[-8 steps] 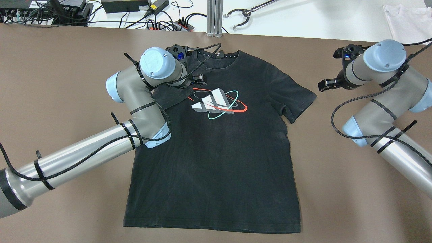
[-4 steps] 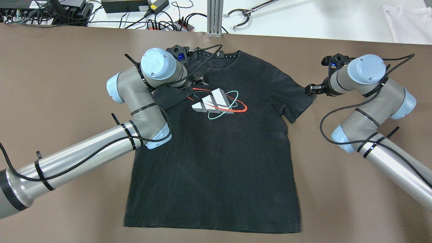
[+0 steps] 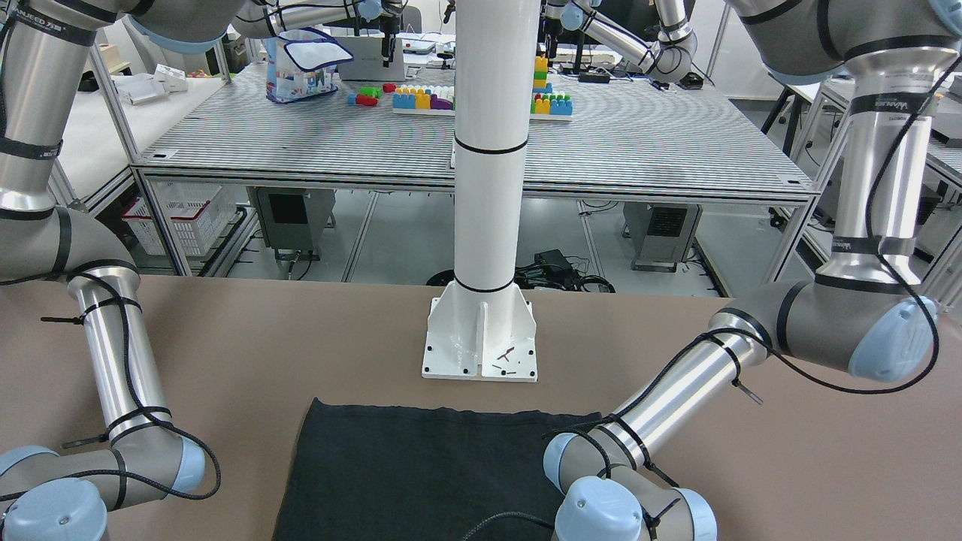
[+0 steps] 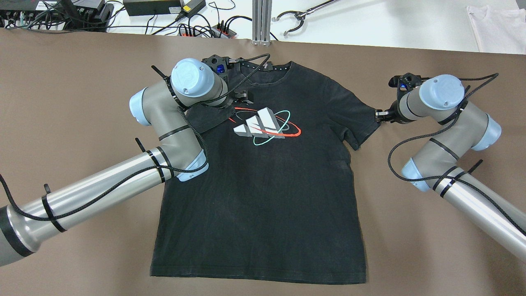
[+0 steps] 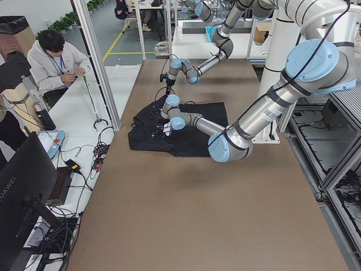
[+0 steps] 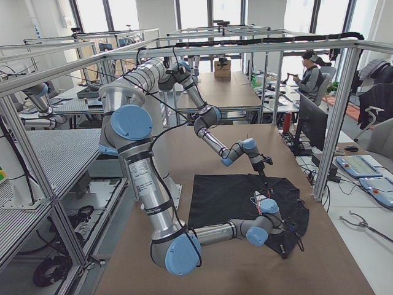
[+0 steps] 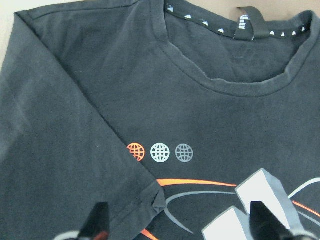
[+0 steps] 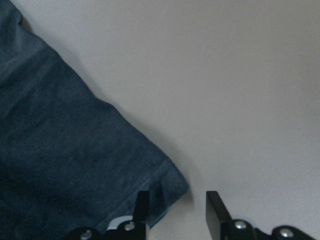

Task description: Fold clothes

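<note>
The clothes are a black T-shirt with a white, red and teal chest print, lying flat and face up on the brown table. Its left sleeve lies folded in over the chest. My left gripper hovers open above that sleeve's hem; in the left wrist view the gripper has its fingers wide apart over the hem corner. My right gripper is at the tip of the spread right sleeve. In the right wrist view it is open, one finger over the sleeve corner and the other over bare table.
The white pillar's base plate stands just past the shirt's bottom hem. An aluminium post, cables with power strips, a grabber tool and a white cloth lie beyond the collar side. A seated person is off the table's far side.
My right arm has swung left, bringing its gripper from beside the shirt to the right sleeve's tip. The left arm has barely moved.
</note>
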Available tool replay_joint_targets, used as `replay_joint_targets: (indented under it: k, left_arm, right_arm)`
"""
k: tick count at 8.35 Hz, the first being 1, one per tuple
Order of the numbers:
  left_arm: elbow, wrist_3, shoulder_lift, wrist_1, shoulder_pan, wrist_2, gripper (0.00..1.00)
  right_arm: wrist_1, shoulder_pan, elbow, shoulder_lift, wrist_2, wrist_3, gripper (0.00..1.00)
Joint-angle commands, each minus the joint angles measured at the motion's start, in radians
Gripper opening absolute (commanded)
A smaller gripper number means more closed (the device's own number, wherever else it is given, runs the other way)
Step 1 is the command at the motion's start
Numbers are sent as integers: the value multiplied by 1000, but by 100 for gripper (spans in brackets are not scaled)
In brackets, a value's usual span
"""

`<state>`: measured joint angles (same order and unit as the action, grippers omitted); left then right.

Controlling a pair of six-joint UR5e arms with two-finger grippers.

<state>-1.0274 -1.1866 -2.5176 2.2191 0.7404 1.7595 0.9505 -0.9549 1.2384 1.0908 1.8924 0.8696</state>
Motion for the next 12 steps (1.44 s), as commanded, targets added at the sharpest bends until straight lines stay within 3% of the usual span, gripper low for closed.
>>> replay_joint_targets:
  k: [1,3,8,10,12]
  left_arm:
    - [0,2,2,-1,2,-2,100]
    - [1,2,3,-1,4,-2,100]
    - [1,7,6,-1,4,-2,100]
    - [1,7,8,-1,1,-20,100]
    - [1,7,9,1,2,-20,100]
  right_arm:
    - [-1,7,-2,0,-4,-1,38]
    - [1,5,-4,-3,-6,-1,27]
    - [1,4,-27,-20,-9,-11,39]
    - [1,2,-31,-25,-10,-11,32]
    - [1,1,-31,-26,-9,-14,33]
